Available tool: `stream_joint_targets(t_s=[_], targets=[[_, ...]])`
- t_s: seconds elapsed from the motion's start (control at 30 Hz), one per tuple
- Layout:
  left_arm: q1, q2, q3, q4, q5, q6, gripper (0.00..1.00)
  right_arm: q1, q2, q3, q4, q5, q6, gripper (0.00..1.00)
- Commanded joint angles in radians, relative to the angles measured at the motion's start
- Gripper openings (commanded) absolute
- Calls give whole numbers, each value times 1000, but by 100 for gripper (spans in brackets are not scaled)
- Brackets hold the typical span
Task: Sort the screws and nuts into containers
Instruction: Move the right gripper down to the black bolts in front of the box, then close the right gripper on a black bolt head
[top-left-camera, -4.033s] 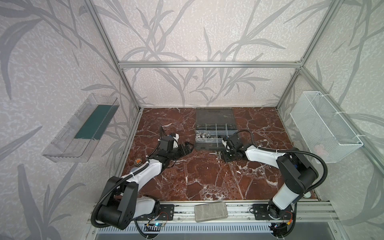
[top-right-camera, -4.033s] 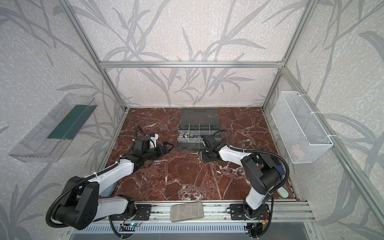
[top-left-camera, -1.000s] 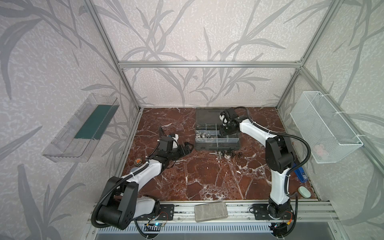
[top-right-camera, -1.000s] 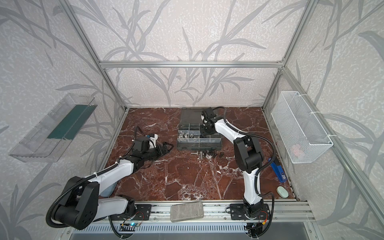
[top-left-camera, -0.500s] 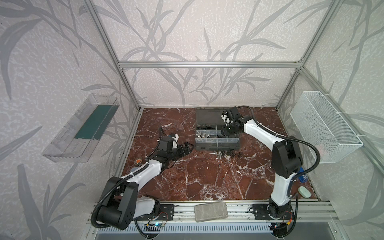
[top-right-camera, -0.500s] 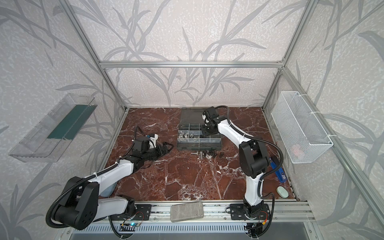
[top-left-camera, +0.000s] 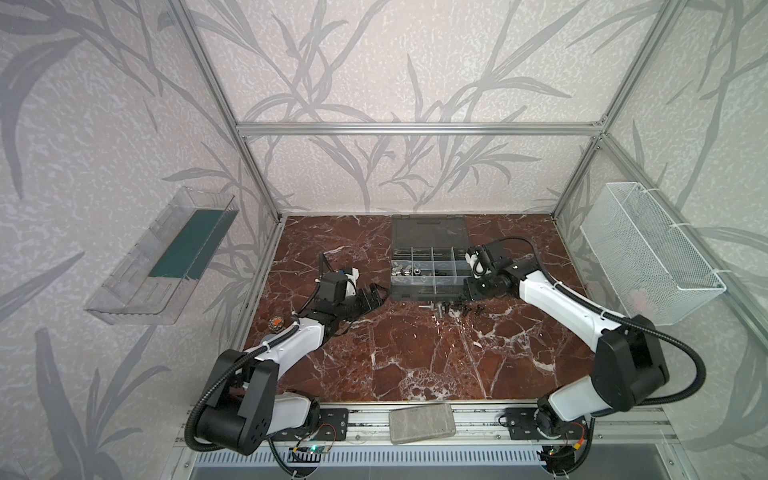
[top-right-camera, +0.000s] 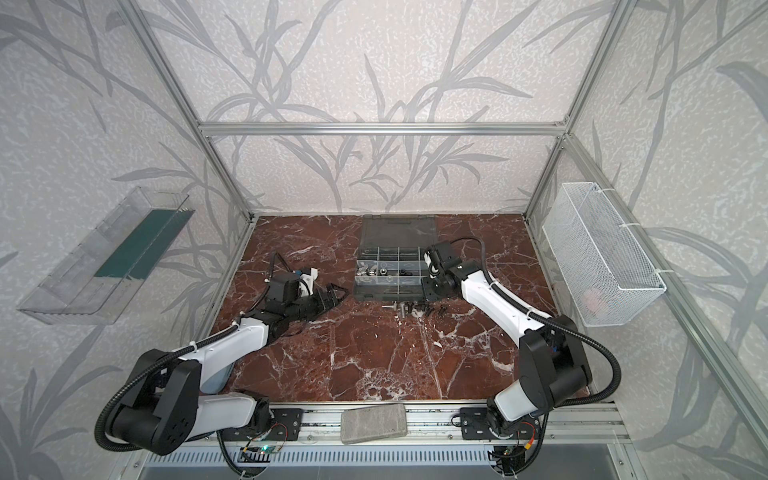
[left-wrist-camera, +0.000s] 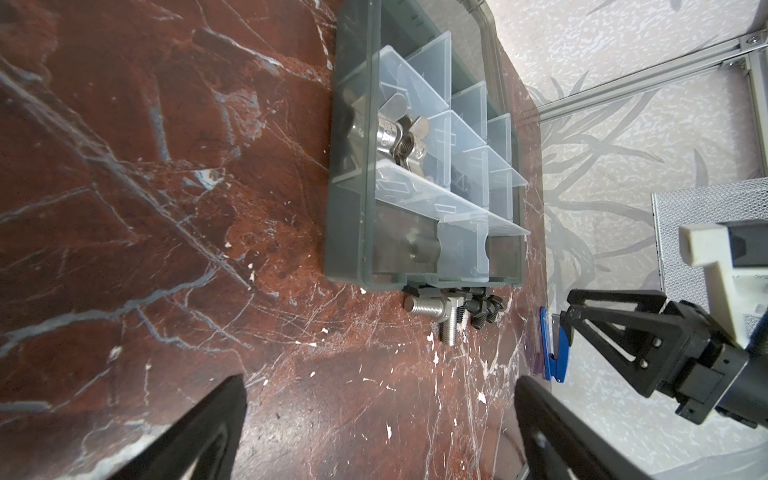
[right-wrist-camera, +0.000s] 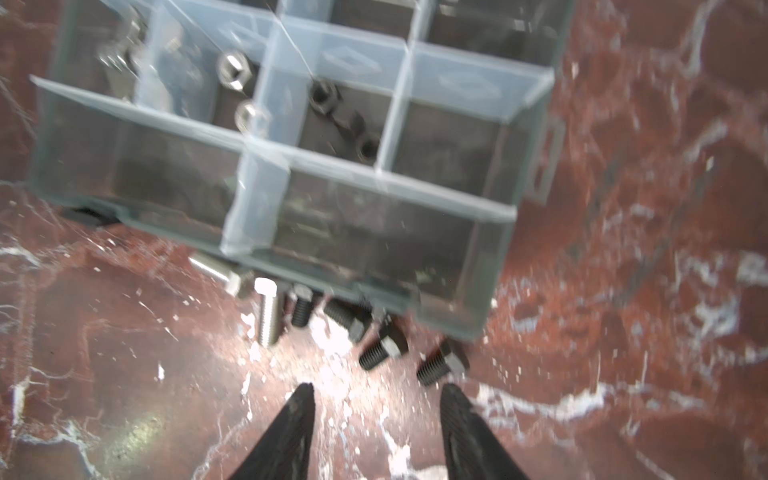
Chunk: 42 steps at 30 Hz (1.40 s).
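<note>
Right wrist view: right gripper (right-wrist-camera: 378, 388) spread, empty, pointing at the screws (right-wrist-camera: 268, 311) lying loose on the desk (right-wrist-camera: 124, 374) against the near wall of the containers (right-wrist-camera: 345, 166) at the desk's far edge, nuts (right-wrist-camera: 235, 72) in middle cells; left gripper (left-wrist-camera: 380, 380) wide apart, empty.

Desk (top-left-camera: 415, 365): polished red-brown marble-look slab, white-veined, glossy. Organizer case (left-wrist-camera: 349, 208): smoky grey translucent plastic, smooth; containers (right-wrist-camera: 340, 58) walled in clear, faintly frosted plastic. Screws (right-wrist-camera: 266, 316): bright silver metal, threaded, or matt black. Nuts (left-wrist-camera: 399, 141): shiny silver metal; others black. Basket (top-left-camera: 648, 249): white-coated wire mesh. Right hand (right-wrist-camera: 378, 388): matt black plastic.
</note>
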<state>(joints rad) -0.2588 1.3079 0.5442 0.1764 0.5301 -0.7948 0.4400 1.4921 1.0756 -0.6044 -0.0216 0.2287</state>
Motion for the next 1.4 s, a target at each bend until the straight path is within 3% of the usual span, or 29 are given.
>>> stream_joint_targets(t_s=[0.0, 0.33, 1.37], targets=[[0, 23, 44, 33, 30, -19, 98, -3, -71, -72, 2, 39, 72, 51], [-3, 53, 54, 57, 46, -29, 98, -6, -98, -256, 99, 88, 195, 51], [-3, 41, 48, 32, 27, -14, 98, -70, 130, -190, 244, 58, 204, 50]])
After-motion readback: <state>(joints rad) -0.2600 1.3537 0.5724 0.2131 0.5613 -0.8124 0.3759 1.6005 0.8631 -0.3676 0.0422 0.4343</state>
